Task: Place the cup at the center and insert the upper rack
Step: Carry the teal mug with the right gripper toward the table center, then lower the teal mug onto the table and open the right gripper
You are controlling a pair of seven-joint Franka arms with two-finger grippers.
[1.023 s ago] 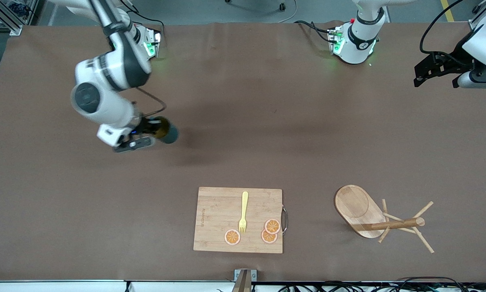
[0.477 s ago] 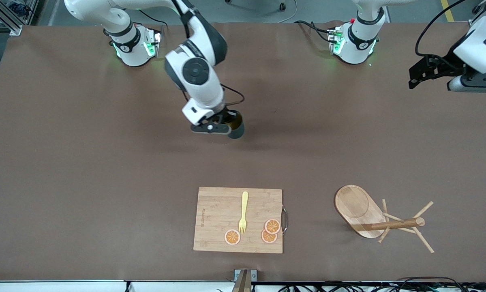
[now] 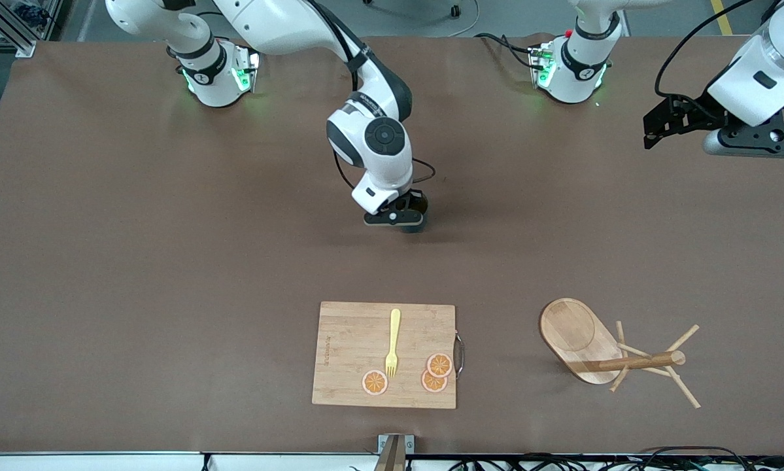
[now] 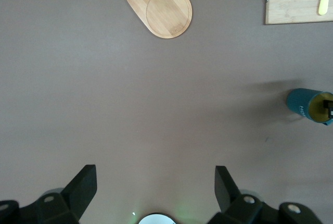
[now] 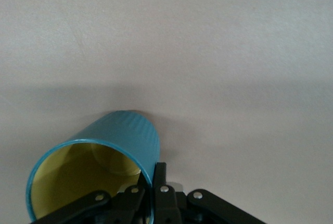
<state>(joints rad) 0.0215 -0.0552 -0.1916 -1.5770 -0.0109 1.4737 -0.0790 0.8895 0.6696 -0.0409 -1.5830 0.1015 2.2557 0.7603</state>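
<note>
My right gripper (image 3: 405, 216) is shut on the rim of the dark teal cup (image 3: 415, 227) and holds it tilted, low over the middle of the table. In the right wrist view its fingertips (image 5: 154, 182) pinch the cup's wall (image 5: 122, 135), one inside the yellow-ochre hollow and one outside. The cup also shows in the left wrist view (image 4: 306, 104). The bamboo mug tree (image 3: 584, 343) stands upright toward the left arm's end, its post (image 3: 637, 362) and pegs rising above the table. My left gripper (image 3: 656, 124) is open and empty, high over that end (image 4: 153, 187).
A rectangular wooden cutting board (image 3: 352, 340) lies near the front edge, nearer to the front camera than the cup. It carries a yellow fork (image 3: 392, 341) and three orange slices (image 3: 439, 364). The mug tree's oval base (image 4: 157, 5) and the board's corner (image 4: 296, 0) show in the left wrist view.
My right arm has swung the cup from the right arm's end of the table to the middle and lowered it. My left gripper has shifted slightly toward the middle.
</note>
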